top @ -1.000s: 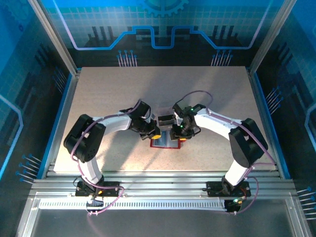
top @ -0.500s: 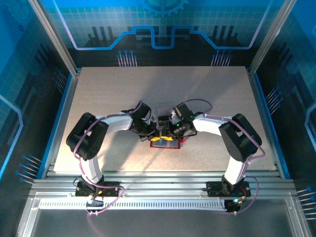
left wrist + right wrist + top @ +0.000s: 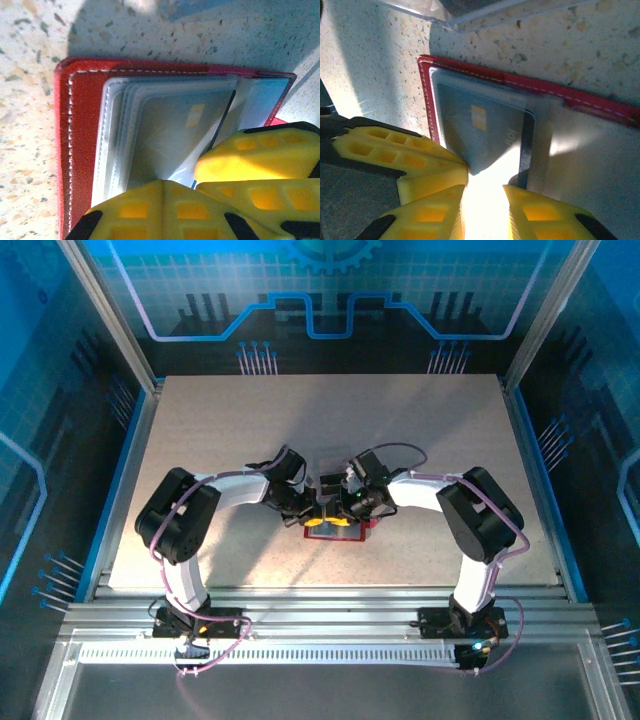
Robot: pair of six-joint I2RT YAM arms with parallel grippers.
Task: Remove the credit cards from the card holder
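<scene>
Left gripper [image 3: 196, 186] fully closed over the open red folding card holder [image 3: 80, 130]. Right gripper [image 3: 483, 202] narrowly parted at the dark plastic card [image 3: 482, 132].

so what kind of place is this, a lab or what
Most likely a robot test cell or demo booth, not a home: an aluminium frame encloses a speckled table, blue circuit-pattern panels wall it in, and the left arm and right arm are bolted at its near edge.
</scene>
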